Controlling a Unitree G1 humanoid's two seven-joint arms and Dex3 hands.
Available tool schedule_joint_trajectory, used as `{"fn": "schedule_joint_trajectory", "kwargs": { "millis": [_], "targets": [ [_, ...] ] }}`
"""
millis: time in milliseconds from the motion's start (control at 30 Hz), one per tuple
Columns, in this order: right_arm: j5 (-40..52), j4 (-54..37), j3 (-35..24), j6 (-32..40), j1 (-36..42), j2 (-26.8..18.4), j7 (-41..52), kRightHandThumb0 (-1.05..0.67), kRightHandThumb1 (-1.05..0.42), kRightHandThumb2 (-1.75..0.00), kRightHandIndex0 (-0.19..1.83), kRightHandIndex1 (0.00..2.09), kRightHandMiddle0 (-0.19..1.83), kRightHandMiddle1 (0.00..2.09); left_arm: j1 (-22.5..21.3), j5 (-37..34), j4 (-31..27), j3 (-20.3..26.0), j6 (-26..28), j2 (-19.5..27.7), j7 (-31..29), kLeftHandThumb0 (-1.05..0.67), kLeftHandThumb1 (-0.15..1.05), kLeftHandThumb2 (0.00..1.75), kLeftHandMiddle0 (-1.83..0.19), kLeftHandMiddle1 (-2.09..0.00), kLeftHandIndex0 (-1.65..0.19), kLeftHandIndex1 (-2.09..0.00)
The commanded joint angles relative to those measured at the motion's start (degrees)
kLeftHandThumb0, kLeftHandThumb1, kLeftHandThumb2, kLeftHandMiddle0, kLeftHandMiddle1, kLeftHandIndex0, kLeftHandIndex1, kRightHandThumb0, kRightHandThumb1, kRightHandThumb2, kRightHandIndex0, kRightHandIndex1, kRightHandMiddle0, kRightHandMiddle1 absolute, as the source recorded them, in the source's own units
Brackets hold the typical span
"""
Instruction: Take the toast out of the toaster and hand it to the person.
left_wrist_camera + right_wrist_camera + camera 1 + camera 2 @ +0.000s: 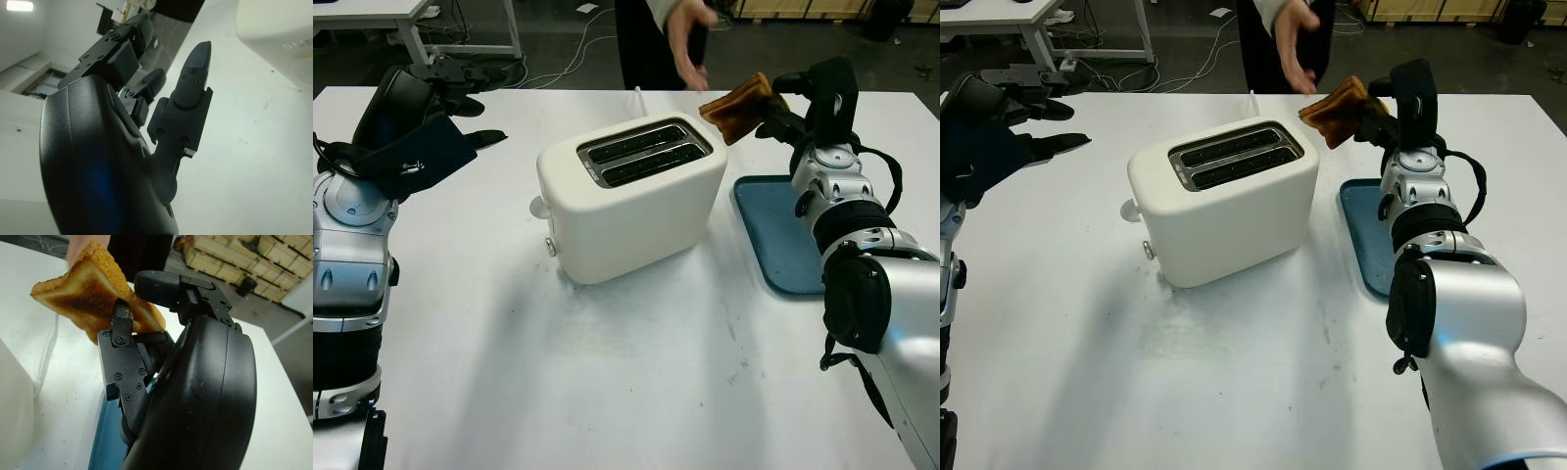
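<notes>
While my right hand (773,110) is clamped on the toast (738,106), I've got it lifted near the counter's (636,372) far edge, right under the person's hand (690,44). The toaster (631,196) sits mid-counter with both slots empty, a blue tray (783,240) beside it. My left hand (450,83) is open, up by the far left corner. So pulling's done, I'd say; only the handover's left.

light: even, overhead | shadows: soft beside toaster (631,196) | glare: ceiling lamp, left wrist view | blur: background
</notes>
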Motion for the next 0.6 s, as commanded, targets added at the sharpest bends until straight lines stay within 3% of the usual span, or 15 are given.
{"fn": "schedule_joint_trajectory", "kwargs": {
  "millis": [0, 333, 567],
  "targets": [
    [0.4, -0.2, -0.2, -0.8, -0.5, 0.2, -0.5, -0.09, -0.92, -0.37, 0.70, 1.75, 0.29, 1.75, 0.1, -0.1, 0.0, -0.1, -0.5, 0.1, -0.1, -0.32, 0.85, 0.00, -0.47, -0.64, -0.70, -0.01],
    [0.2, -0.1, -0.2, 0.5, -1.1, 0.2, -2.0, -0.10, -0.92, -0.35, 0.65, 1.75, 0.21, 1.73, 0.2, 0.1, -0.4, -0.1, -0.2, 0.0, 0.1, -0.31, 0.85, 0.00, -0.47, -0.65, -0.70, -0.01],
    [0.5, -0.2, -0.3, 0.1, -1.0, 0.2, -1.0, -0.10, -0.92, -0.36, 0.70, 1.75, 0.30, 1.75, 0.2, -0.4, -0.3, 0.2, -0.1, -0.2, 0.0, -0.29, 0.85, 0.00, -0.46, -0.64, -0.70, 0.00]
  ]
}}
